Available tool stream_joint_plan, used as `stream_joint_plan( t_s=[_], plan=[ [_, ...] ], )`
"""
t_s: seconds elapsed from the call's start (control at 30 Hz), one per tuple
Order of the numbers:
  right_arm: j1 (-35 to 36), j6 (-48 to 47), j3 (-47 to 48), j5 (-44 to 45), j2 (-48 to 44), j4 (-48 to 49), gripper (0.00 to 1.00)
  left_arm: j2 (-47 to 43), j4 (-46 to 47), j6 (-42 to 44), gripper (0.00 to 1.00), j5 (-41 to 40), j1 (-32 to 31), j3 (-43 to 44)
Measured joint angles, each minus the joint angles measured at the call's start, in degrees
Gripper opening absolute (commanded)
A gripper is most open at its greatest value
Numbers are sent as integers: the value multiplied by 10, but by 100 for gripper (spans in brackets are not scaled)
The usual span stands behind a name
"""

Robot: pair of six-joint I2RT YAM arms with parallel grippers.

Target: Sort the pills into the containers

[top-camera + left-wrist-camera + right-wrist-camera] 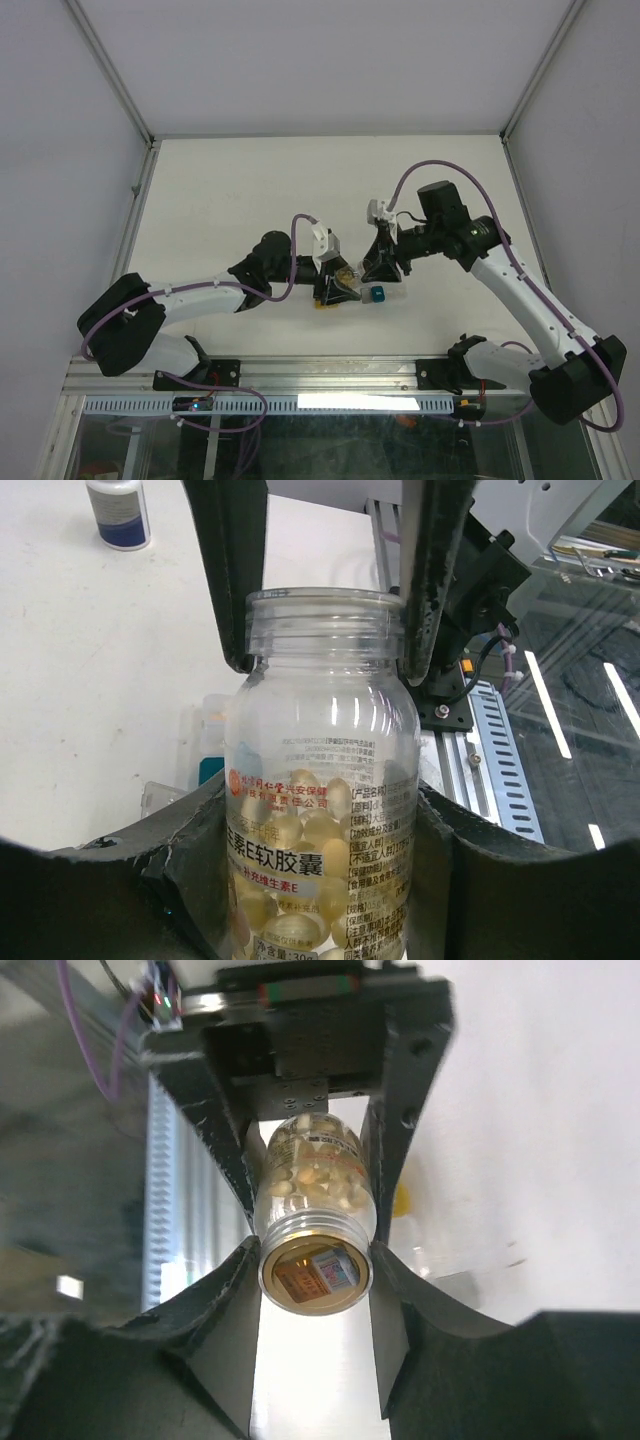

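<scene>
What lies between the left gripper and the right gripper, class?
A clear pill bottle of yellow capsules: left fingers grip its body, right fingers pinch its screw cap. Both wrist views show it.

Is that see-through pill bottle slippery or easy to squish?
Probably slippery: the bottle is smooth, glossy plastic. Likely stiff, showing no dent where the left gripper squeezes it. With its cap on, tipping likely won't spill the capsules.

The left gripper (320, 885) clasps the body of a clear bottle (320, 770), yellowish pills (300, 830) showing through its wall; the right gripper (327, 668) pinches its screw cap; pill-box cells (210, 771), one teal, lie partly hidden beside it; a white jar (118, 512) stands farther off.
</scene>
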Motion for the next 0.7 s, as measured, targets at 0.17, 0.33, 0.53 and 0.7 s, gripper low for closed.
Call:
stream_joint_plan(
  t_s=[0.17,0.33,0.53,0.7],
  plan=[
    [12,-266,26,0,-2,-66,30,18,2,8,0,16,0,14],
    [13,-316,49,10,-2,-73,89,19,-3,9,0,19,4,27],
    [-3,-159,65,33,-4,-47,99,19,-35,8,0,23,7,27],
    [-19,29,103,51,-10,-35,94,18,-49,8,0,23,7,27]
  ],
)
